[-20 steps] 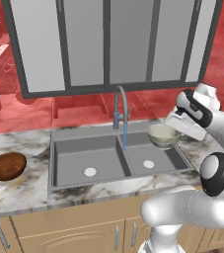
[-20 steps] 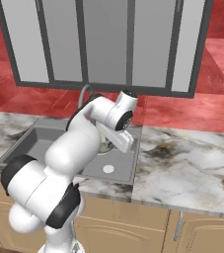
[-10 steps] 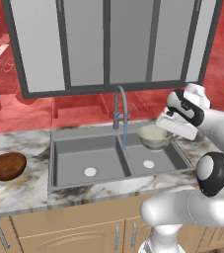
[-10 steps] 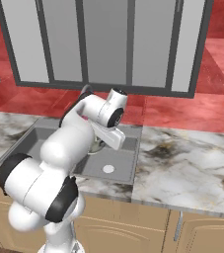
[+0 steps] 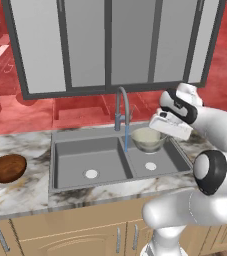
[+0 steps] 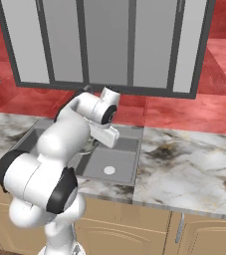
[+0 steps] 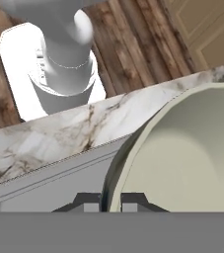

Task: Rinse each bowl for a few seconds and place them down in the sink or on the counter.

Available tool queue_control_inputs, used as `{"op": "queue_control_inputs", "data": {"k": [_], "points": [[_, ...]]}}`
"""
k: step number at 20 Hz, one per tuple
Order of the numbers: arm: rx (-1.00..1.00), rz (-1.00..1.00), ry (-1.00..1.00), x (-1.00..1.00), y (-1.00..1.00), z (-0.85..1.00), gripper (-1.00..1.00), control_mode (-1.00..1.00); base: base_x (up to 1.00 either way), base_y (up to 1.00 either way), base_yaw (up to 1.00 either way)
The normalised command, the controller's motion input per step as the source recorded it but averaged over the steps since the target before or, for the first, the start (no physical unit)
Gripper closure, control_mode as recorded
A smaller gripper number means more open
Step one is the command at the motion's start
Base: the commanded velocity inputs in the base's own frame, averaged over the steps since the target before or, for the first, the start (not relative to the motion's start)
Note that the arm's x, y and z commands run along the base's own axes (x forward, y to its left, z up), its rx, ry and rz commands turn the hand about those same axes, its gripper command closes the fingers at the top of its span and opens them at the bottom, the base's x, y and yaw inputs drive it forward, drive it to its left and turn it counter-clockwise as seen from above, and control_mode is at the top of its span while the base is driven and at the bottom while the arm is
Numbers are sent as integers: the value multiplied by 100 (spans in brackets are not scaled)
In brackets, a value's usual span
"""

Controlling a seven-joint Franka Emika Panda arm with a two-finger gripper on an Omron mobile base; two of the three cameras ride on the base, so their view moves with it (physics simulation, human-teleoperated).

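Nearest the camera base, the white arm is rising and bending over the counter (image 5: 30, 187), a white marble top with grey-brown veins above light wooden cabinets (image 5: 70, 235). On its left end, the dark reddish-brown bowl (image 5: 6, 168) is sitting upright, well apart from the sink (image 5: 85, 160). Farther in, the grey double-basin sink is showing a white round drain in each basin. Above the right basin, the gripper (image 5: 161, 134) is pinching the rim of the pale bowl (image 5: 147, 139), which is hanging clear of the basin floor with its mouth facing up. In the hand view, the two finger tips (image 7: 90, 201) are standing either side of that cream-lined rim (image 7: 114, 188), clamped onto it. Just beside the pale bowl, a thin blue stream is falling from the spout of the curved faucet (image 5: 123, 107) toward the divider between the basins. Behind everything, a red backsplash (image 5: 75, 112) and grey-framed window panels (image 5: 110, 45) are closing the scene.
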Motion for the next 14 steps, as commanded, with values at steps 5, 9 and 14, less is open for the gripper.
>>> {"op": "queue_control_inputs", "data": {"k": [5, 9, 14], "points": [[1, 9, 3, 11, 25, 1, 100, -100, 0, 0, 0], [2, 9, 3, 18, 20, 0, 100, -100, 0, 0, 0], [3, 10, 0, 24, 3, -6, 100, -100, 0, 0, 0]]}}
